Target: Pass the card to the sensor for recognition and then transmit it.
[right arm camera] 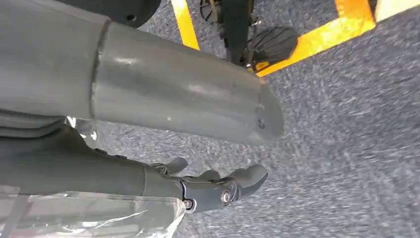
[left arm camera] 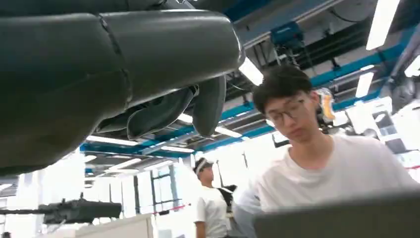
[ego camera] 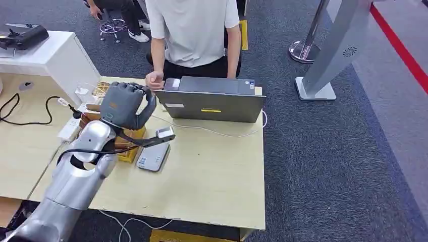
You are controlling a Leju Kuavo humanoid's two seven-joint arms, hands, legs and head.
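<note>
My left hand (ego camera: 126,104) is raised over the table's far left part, just short of the person's closed fist (ego camera: 154,79). Its fingers (left arm camera: 163,111) are curled in under the thick thumb (left arm camera: 124,54), and nothing shows between them. A small pale rectangle (ego camera: 172,83), possibly the card, lies by that fist at the laptop's back edge. The flat grey sensor (ego camera: 153,157) lies on the table below my left forearm. My right hand (right arm camera: 218,188) hangs beside my body over grey carpet, fingers loosely apart and holding nothing.
A person in a white shirt (ego camera: 194,30) stands across the table behind a grey laptop (ego camera: 212,103). A yellow wooden box (ego camera: 130,148), a power strip (ego camera: 69,128) and cables sit at the left. A white cable (ego camera: 212,131) crosses the tabletop (ego camera: 217,176). A grey stand (ego camera: 328,55) is on the carpet at the right.
</note>
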